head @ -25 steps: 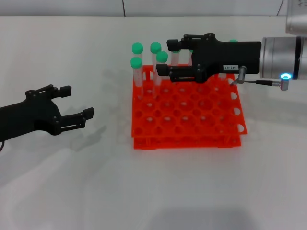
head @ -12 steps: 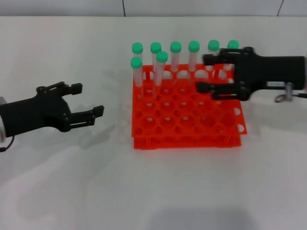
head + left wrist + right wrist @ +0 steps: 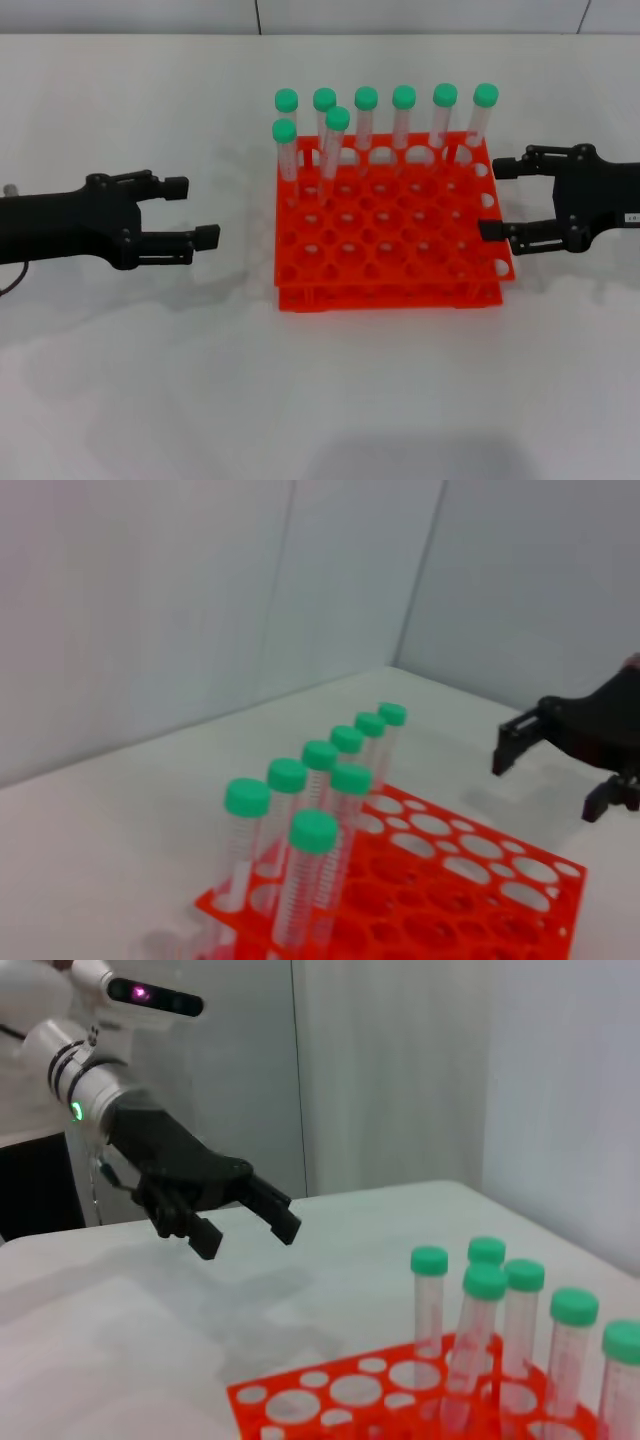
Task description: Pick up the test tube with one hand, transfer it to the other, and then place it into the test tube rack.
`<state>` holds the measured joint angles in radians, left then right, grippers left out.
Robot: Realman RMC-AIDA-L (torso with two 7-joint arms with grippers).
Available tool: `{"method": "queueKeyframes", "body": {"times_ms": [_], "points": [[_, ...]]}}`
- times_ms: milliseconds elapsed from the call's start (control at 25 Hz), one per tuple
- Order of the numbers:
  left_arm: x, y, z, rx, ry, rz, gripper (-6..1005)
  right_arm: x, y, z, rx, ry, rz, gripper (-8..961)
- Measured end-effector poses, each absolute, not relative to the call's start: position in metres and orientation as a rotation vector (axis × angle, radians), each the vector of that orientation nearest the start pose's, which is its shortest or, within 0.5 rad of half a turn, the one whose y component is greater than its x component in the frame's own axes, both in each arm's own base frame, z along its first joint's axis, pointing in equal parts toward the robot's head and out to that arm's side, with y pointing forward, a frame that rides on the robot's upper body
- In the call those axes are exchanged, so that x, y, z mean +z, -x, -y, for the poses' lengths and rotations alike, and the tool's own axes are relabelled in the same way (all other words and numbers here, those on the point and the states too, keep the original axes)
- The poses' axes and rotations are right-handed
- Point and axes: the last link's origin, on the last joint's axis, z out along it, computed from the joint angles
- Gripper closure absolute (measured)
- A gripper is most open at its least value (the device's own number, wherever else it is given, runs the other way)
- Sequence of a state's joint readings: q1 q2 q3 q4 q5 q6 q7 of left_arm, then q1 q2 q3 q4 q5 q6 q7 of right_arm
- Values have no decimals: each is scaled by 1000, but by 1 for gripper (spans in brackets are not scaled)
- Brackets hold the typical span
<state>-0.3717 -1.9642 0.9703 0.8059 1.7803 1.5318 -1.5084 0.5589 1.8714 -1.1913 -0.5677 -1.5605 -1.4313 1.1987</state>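
Several green-capped clear test tubes [image 3: 338, 118] stand upright in the back two rows of the orange-red rack [image 3: 390, 292], and none lies loose on the table. My left gripper [image 3: 192, 211] is open and empty, level with the rack and well to its left. My right gripper [image 3: 497, 199], the one with the white label, is open and empty at the rack's right edge, touching no tube. The left wrist view shows the tubes [image 3: 314, 832], the rack [image 3: 480, 905] and the right gripper [image 3: 550, 780] beyond. The right wrist view shows the tubes [image 3: 485, 1282], the rack [image 3: 300, 1400] and the left gripper [image 3: 246, 1237].
The white table [image 3: 320, 400] stretches in front of the rack and on both sides. A pale wall runs along the back [image 3: 400, 15]. The rack's front rows of holes hold nothing.
My right gripper has drawn back to the right, from over the rack's back rows to its right edge, with nothing in it. My left gripper has moved a little right and levelled out.
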Motion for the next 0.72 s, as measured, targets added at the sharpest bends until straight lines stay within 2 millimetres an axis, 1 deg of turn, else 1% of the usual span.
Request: {"method": "queueKeyframes", "body": {"times_ms": [440,720], "points": [[41,279,-324,-496,2815,606,127,24,-256,-356,580,2804,-250,97],[41,275,-327,-468,2839,583,127,22,-255,-355,569,2819,-256,97]]}}
